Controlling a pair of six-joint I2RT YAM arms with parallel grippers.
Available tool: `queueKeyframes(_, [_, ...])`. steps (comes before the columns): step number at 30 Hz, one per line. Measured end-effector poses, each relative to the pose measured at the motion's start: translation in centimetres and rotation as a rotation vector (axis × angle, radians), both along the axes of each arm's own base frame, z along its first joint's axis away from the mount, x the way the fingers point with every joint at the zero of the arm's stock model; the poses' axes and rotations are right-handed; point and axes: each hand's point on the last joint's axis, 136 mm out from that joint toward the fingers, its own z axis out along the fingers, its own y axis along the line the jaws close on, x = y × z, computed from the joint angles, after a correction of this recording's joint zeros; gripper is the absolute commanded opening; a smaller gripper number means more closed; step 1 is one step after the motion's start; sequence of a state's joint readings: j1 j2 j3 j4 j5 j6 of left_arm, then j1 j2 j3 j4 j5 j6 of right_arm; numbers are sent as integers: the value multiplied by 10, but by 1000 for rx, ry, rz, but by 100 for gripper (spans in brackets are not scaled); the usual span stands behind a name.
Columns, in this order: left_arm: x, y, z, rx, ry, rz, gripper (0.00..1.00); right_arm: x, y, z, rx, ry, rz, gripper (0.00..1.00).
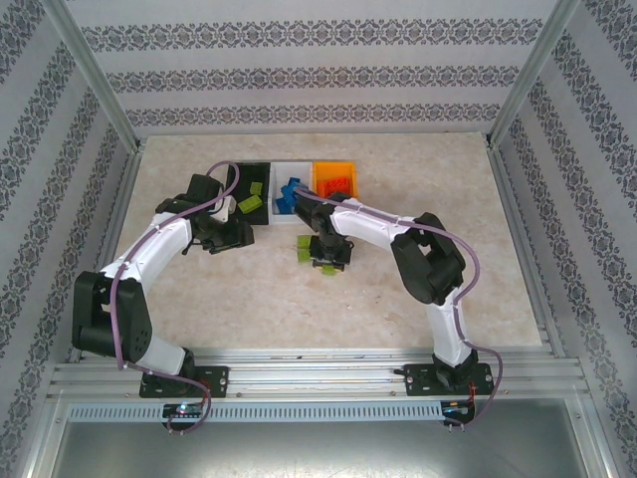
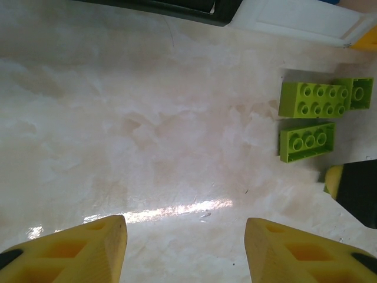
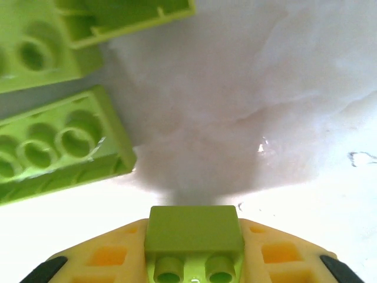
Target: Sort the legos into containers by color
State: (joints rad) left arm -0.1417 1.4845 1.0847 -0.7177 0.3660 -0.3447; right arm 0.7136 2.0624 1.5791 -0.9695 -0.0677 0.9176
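Presently the right pincer (image 3: 194,262) pinches a lime lego (image 3: 194,227) while the left pincer (image 2: 185,239) hangs spread.

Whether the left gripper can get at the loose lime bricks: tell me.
Probably yes. The left gripper is open and empty, with bare table between it and the lime bricks to its right. The right gripper, gripping a fourth brick, sits close beside them and may crowd it.

Top external: high, from near edge, looking down over whole worktop (image 1: 398,289). Wrist cameras: close, facing down; all share lime legos (image 2: 312,100).
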Motion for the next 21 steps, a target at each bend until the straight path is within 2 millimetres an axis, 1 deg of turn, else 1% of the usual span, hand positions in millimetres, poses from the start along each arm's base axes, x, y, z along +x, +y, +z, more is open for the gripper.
queueKeyframes(3, [1,11,-3,60,0,25,65,15,12,23,68,-54,-4,31])
queueKeyframes(5, [0,18,-4,103,6,42,68,32,28,43,149,-102,-8,31])
queueKeyframes(9, [0,29,-3,163,1,64,70,66,67,89,340,-202,-3,31])
queueKeyframes(11, [-2,35,0,192,-6,75,71,86,92,115,444,-252,4,31])
queueKeyframes(13, [-3,40,4,213,-18,84,72,107,115,133,535,-291,9,31])
queueKeyframes(14, [-4,42,7,223,-26,89,73,116,126,139,574,-304,14,31])
queueKeyframes(16, [-5,45,11,240,-41,98,73,129,144,142,624,-311,16,31])
queueKeyframes(18, [-6,49,17,254,-55,106,73,142,159,140,664,-314,18,31])
queueKeyframes(21, [-8,55,25,279,-83,122,74,158,175,129,709,-297,1,32])
